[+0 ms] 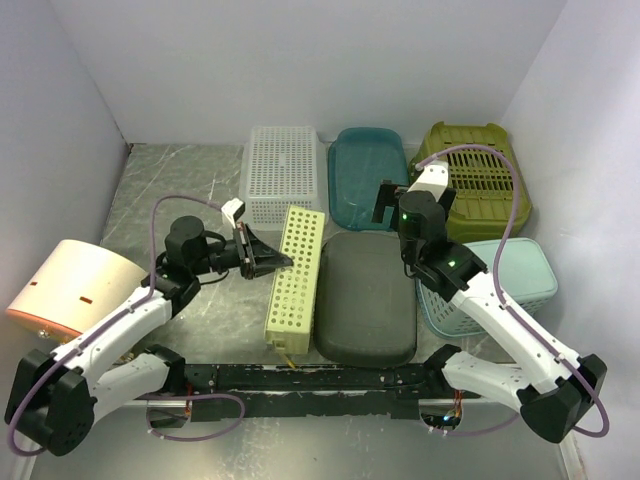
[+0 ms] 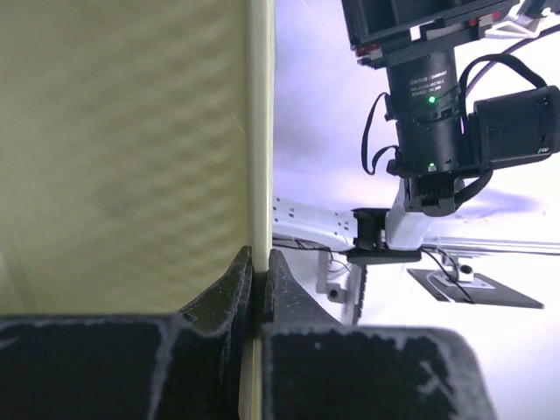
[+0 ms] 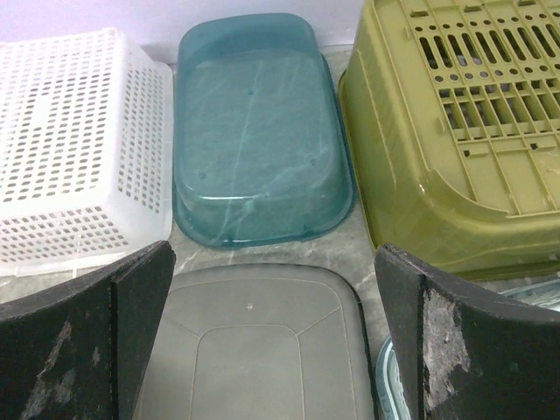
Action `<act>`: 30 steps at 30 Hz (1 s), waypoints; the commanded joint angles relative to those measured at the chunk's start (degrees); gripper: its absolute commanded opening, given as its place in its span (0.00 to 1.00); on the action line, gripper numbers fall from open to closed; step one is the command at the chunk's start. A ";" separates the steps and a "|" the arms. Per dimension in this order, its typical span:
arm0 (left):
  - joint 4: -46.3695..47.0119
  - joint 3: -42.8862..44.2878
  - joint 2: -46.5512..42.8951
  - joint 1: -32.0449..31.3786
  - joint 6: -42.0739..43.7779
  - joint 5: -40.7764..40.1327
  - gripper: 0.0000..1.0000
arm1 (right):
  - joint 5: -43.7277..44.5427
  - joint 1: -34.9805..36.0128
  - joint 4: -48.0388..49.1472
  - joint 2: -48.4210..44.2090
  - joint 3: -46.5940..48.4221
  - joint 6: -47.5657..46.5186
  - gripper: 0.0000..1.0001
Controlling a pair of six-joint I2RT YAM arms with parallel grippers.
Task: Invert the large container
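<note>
A pale yellow perforated basket stands tipped up on its long side near the table's middle. My left gripper is shut on its rim from the left. In the left wrist view both fingers pinch the thin yellow rim, and the basket wall fills the left half. My right gripper is open and empty, hovering over the far end of a dark grey upside-down container. In the right wrist view the gripper has its jaws wide apart above that grey container.
At the back, a white perforated basket, a teal tub and an olive crate lie upside down. A light blue basket sits upside down at right. A peach container lies at far left.
</note>
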 commanded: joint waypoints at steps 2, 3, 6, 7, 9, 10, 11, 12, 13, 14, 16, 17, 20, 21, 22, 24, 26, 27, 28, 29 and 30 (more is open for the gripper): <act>14.98 -4.64 2.04 0.51 -8.02 8.46 0.07 | -0.47 -0.43 0.83 0.85 1.38 0.63 1.00; 15.20 -5.56 2.11 0.66 -8.14 8.50 0.07 | -0.50 -0.43 0.84 0.78 1.39 0.66 1.00; 18.36 -8.35 3.24 1.51 -9.10 9.43 0.07 | -1.13 -0.42 0.99 0.73 1.30 1.10 1.00; 21.39 -9.64 3.70 1.80 -10.65 9.94 0.07 | -1.22 -0.45 0.93 0.85 1.29 1.19 1.00; 27.98 -12.46 4.73 2.63 -15.14 10.39 0.07 | -1.15 -0.41 0.72 0.95 1.38 1.32 1.00; 30.85 -13.73 5.06 3.44 -17.68 10.90 0.07 | -1.18 -0.45 0.59 1.01 1.46 1.40 1.00; 33.04 -14.72 5.41 4.46 -18.89 11.60 0.07 | -1.19 -0.39 0.63 1.00 1.48 1.50 1.00; 34.33 -15.34 5.68 5.57 -19.28 12.61 0.07 | -1.26 -0.45 0.68 0.95 1.41 1.41 1.00; 34.32 -15.76 5.97 6.65 -19.11 13.50 0.07 | -1.47 -0.38 0.72 0.92 1.39 1.53 1.00; 33.52 -15.98 6.16 7.72 -18.50 14.49 0.07 | -1.55 -0.44 0.73 0.91 1.44 1.65 1.00; 31.58 -16.09 6.53 9.89 -17.01 16.43 0.07 | -1.75 -0.46 0.67 0.84 1.48 1.75 1.00; 29.67 -15.82 6.71 11.09 -15.70 17.72 0.07 | -1.81 -0.46 0.58 0.86 1.48 1.79 1.00; 15.89 -12.40 7.07 14.61 -5.25 21.85 0.12 | -1.69 -0.46 0.41 0.78 1.32 1.81 1.00; 7.32 -8.95 7.20 16.17 1.66 22.51 0.17 | -1.66 -0.40 0.41 0.66 1.23 1.88 1.00; -4.50 -5.47 7.52 17.63 9.60 22.45 0.23 | -1.72 -0.38 0.31 0.67 1.22 1.94 1.00; -25.75 1.55 9.56 20.44 27.14 20.48 0.37 | -1.71 -0.41 0.19 0.52 1.17 2.07 1.00; -38.95 6.66 12.35 22.89 38.34 18.34 0.54 | -1.80 -0.39 0.33 0.49 1.01 2.16 1.00; -43.10 8.27 13.53 23.95 42.72 17.38 0.60 | -1.97 -0.42 0.37 0.45 0.96 2.14 1.00; -45.96 9.27 14.66 24.82 44.85 16.41 0.64 | -2.02 -0.41 0.46 0.53 0.95 2.23 1.00; -48.80 9.90 15.59 25.61 46.66 14.98 0.68 | -2.05 -0.45 0.41 0.62 0.92 2.26 1.00; -51.01 10.44 16.45 26.36 48.51 13.42 0.71 | -2.04 -0.50 0.35 0.64 0.94 2.40 1.00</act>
